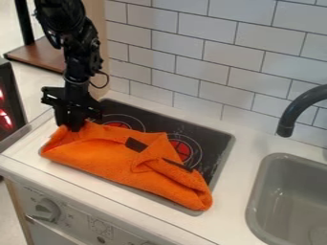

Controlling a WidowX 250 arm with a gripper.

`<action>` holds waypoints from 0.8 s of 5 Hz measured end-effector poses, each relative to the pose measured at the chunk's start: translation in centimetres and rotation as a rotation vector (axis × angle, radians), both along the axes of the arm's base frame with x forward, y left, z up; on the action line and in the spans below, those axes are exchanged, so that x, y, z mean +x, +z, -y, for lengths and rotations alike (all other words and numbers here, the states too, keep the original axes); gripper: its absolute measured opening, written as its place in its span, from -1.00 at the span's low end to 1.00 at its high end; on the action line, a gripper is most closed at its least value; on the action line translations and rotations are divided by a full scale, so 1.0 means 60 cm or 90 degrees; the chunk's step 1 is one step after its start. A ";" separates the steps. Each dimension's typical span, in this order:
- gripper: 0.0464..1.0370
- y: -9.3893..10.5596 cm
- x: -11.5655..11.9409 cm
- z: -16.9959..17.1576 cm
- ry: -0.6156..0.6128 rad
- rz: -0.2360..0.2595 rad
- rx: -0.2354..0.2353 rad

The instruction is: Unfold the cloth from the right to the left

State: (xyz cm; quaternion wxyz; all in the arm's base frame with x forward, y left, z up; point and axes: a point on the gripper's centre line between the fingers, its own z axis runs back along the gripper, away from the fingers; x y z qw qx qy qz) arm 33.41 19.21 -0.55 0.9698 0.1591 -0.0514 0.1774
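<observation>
Over the black stovetop [219, 139], from left to lower centre of the frame, lies the orange cloth [115, 160], rumpled and folded over itself, with a thick fold at its lower right end and two dark patches on top. Its upper left end meets the tip of the gripper [72, 126], the rest spreading below and rightward. Whether the gripper is open or closed, I cannot tell.

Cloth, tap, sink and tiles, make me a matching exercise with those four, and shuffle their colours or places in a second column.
1. Cloth
2. Tap
3. Sink
4. Tiles

A. Grey basin, right of the stove
B. White, on the wall behind
C. Orange, lying over part of the stove
D. Dark, arched, tip pointing down

Pairs: 1-C, 2-D, 3-A, 4-B
</observation>
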 end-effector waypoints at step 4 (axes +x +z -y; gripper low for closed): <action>0.92 0.095 -0.003 0.009 0.017 0.066 0.001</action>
